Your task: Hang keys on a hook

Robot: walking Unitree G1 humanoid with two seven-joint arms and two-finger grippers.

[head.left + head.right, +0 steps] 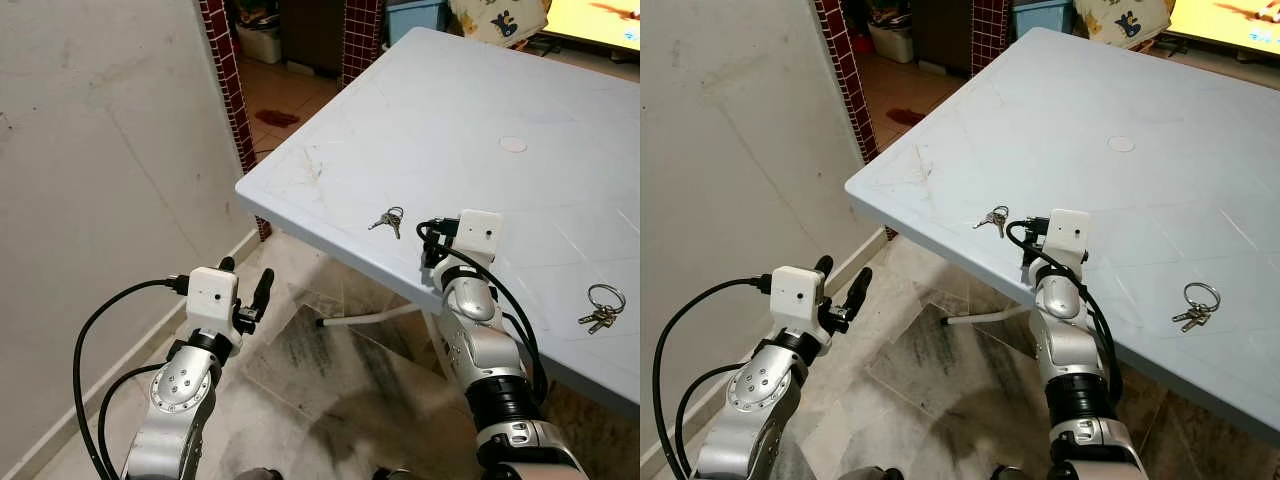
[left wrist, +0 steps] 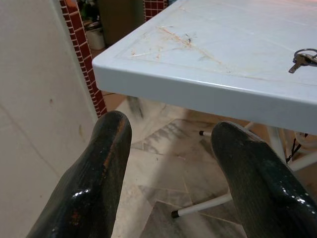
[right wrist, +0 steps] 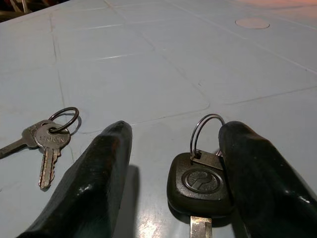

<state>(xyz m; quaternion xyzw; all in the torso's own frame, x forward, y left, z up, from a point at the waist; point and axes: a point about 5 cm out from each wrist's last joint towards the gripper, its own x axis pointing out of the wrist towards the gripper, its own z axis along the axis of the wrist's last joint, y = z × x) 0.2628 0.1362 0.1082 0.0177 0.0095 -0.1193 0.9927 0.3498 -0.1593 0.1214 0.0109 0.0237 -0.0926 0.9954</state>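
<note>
A black car key (image 3: 200, 184) with a wire ring lies on the light blue table (image 1: 450, 110), near its front edge. My right gripper (image 3: 178, 144) is open, one finger on each side of that key, resting low over the tabletop. A small bunch of silver keys (image 1: 388, 220) lies just to the left of it, also seen as silver keys (image 3: 47, 141) in the right wrist view. Another key bunch (image 1: 603, 308) lies further right on the table. My left gripper (image 1: 247, 277) is open and empty, below and left of the table corner.
A white wall (image 1: 100, 150) runs along the left, with a red tiled pillar (image 1: 228, 80) behind the table corner. A white disc (image 1: 513, 144) sits mid-table. White table legs (image 1: 370, 317) stand over the marbled floor tiles below.
</note>
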